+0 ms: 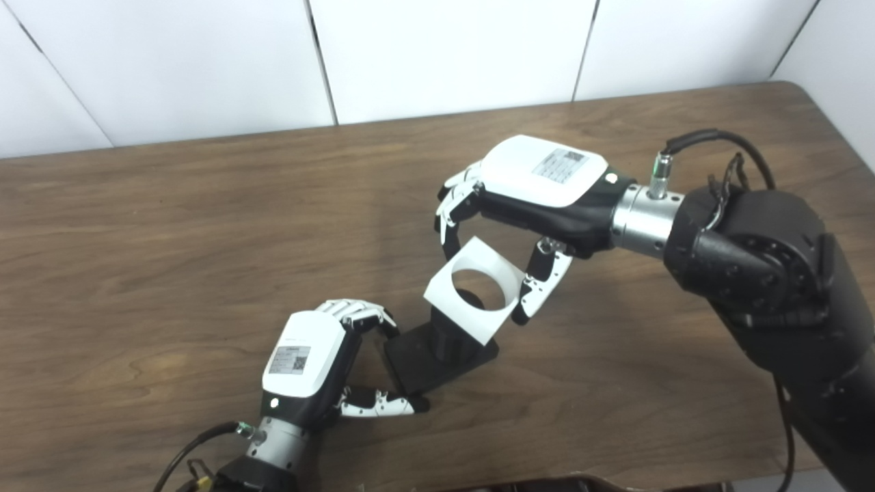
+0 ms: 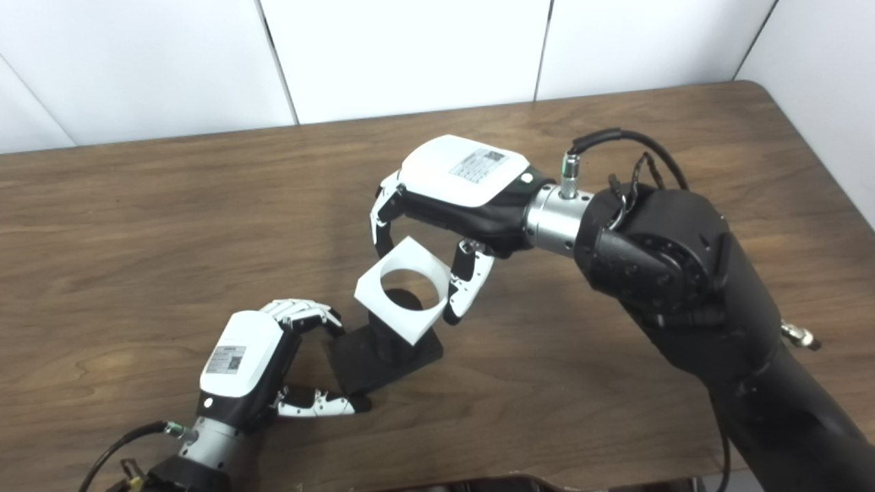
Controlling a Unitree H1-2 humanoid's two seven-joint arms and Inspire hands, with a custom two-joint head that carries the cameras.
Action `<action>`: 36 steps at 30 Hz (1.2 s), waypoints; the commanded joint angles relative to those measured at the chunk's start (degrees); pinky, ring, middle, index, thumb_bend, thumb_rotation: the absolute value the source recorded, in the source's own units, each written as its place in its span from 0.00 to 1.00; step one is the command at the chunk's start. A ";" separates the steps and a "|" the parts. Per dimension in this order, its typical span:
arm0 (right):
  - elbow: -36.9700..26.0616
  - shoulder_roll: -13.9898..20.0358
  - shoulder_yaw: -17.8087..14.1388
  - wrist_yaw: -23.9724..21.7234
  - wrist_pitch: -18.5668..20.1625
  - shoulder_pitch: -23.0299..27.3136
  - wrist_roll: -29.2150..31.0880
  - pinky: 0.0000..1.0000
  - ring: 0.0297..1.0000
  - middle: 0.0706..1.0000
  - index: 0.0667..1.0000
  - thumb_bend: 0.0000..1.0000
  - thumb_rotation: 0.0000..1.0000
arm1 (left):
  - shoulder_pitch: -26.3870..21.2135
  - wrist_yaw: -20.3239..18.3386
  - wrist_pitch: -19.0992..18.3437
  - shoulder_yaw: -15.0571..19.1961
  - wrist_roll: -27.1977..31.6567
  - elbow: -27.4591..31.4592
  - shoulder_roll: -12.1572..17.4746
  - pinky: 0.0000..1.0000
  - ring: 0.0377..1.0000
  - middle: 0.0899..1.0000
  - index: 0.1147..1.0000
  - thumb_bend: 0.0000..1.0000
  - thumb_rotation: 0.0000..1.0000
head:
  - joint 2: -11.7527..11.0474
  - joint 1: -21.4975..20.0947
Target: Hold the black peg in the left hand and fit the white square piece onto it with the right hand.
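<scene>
Near the worktop's front edge, the left hand (image 1: 311,365) grips the black peg (image 1: 444,342) by its base. The right hand (image 1: 526,198) pinches the white square piece (image 1: 472,290), tilted over the peg top; seating it remains.

A brown wooden table (image 1: 171,260) stands against white wall panels (image 1: 444,55).

— What colours are on the table (image 1: 171,225)?

— Brown wood grain. The peg (image 1: 448,338) and its flat base are black; the square piece (image 1: 478,290) is plain white.

— And the hands?

— Both the left hand (image 1: 311,365) and the right hand (image 1: 540,188) have white shells, black undersides and silver wrists; the walls are white.
</scene>
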State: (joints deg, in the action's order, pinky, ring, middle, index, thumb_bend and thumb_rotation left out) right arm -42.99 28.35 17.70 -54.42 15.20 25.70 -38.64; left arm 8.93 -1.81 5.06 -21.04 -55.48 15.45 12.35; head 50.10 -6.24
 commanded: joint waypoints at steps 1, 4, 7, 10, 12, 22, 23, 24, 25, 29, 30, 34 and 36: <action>0.40 -0.42 -0.53 3.03 -2.88 1.29 -0.63 0.86 0.85 0.73 0.45 0.52 0.13 | -0.33 -0.74 -0.31 -0.53 -0.53 0.10 -0.15 0.74 0.72 0.66 0.42 0.52 0.04 | 0.02 0.00; 1.92 -0.81 -0.13 4.58 -5.34 0.86 -1.27 0.85 0.85 0.73 0.45 0.52 0.13 | -0.20 -1.38 -0.88 -0.59 -0.57 0.56 -0.33 0.75 0.73 0.66 0.42 0.52 0.04 | -0.02 -0.04; 2.85 -1.16 0.20 5.28 -6.99 0.41 -2.17 0.85 0.85 0.73 0.45 0.52 0.13 | -0.18 -1.31 -0.81 -0.60 -0.44 0.68 -0.39 0.74 0.73 0.66 0.42 0.52 0.04 | -0.08 0.01; 3.31 -1.74 0.10 5.61 -7.82 -0.28 -3.07 0.89 0.87 0.74 0.45 0.52 0.13 | -0.21 -1.23 -0.75 -0.57 -0.36 0.60 -0.51 0.75 0.73 0.66 0.42 0.52 0.04 | -0.12 0.04; 3.57 -2.22 0.05 5.90 -8.42 -0.68 -3.55 0.89 0.87 0.74 0.45 0.52 0.13 | -0.24 -1.33 -0.80 -0.57 -0.37 0.58 -0.55 0.75 0.73 0.66 0.42 0.52 0.04 | -0.16 -0.01; 3.21 -3.24 1.04 4.23 -8.03 -0.74 -4.02 0.91 0.88 0.74 0.45 0.52 0.13 | -0.25 -2.13 -1.41 -0.60 -0.42 1.01 -0.77 0.74 0.73 0.66 0.42 0.52 0.05 | -0.26 0.14; 3.17 -3.17 1.06 4.05 -8.02 -0.69 -4.03 0.91 0.88 0.74 0.45 0.52 0.13 | -0.26 -2.06 -1.38 -0.62 -0.41 1.01 -0.77 0.75 0.73 0.66 0.42 0.52 0.05 | -0.32 0.14; 3.19 -3.12 1.05 3.96 -8.08 -0.66 -4.03 0.91 0.87 0.74 0.45 0.52 0.13 | -0.27 -2.04 -1.39 -0.65 -0.43 1.02 -0.76 0.75 0.73 0.66 0.42 0.52 0.05 | -0.32 0.14; 3.28 -3.07 1.00 3.97 -8.18 -0.68 -3.99 0.91 0.87 0.74 0.45 0.52 0.13 | -0.28 -2.03 -1.39 -0.66 -0.41 1.02 -0.76 0.75 0.73 0.66 0.42 0.52 0.05 | -0.40 0.23; 3.39 -2.98 0.99 3.58 -8.17 -0.65 -4.17 0.90 0.87 0.73 0.45 0.52 0.13 | -0.31 -1.90 -1.32 -0.69 -0.45 0.97 -0.73 0.75 0.73 0.66 0.42 0.52 0.04 | -0.40 0.23; 3.41 -2.98 1.03 3.42 -8.13 -0.63 -4.22 0.89 0.87 0.73 0.45 0.52 0.13 | -0.32 -1.87 -1.31 -0.70 -0.47 0.96 -0.73 0.75 0.73 0.66 0.42 0.52 0.04 | -0.40 0.23; 3.51 -2.75 1.05 3.01 -8.23 -0.56 -4.08 0.89 0.87 0.73 0.45 0.52 0.13 | -0.23 -2.16 -1.49 -0.71 -0.43 1.22 -0.79 0.74 0.73 0.66 0.42 0.52 0.04 | -0.66 0.21; 3.74 -2.45 0.78 3.12 -8.52 -0.56 -3.75 0.89 0.87 0.73 0.45 0.52 0.13 | -0.22 -1.95 -1.46 -0.69 -0.46 1.18 -0.85 0.74 0.73 0.66 0.42 0.52 0.04 | -0.66 0.22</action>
State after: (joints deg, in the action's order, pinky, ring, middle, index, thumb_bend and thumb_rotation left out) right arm -38.70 25.04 19.33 -52.11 8.00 23.02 -42.33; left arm 8.96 -2.72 3.97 -21.29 -55.74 16.12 11.58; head 49.39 -5.98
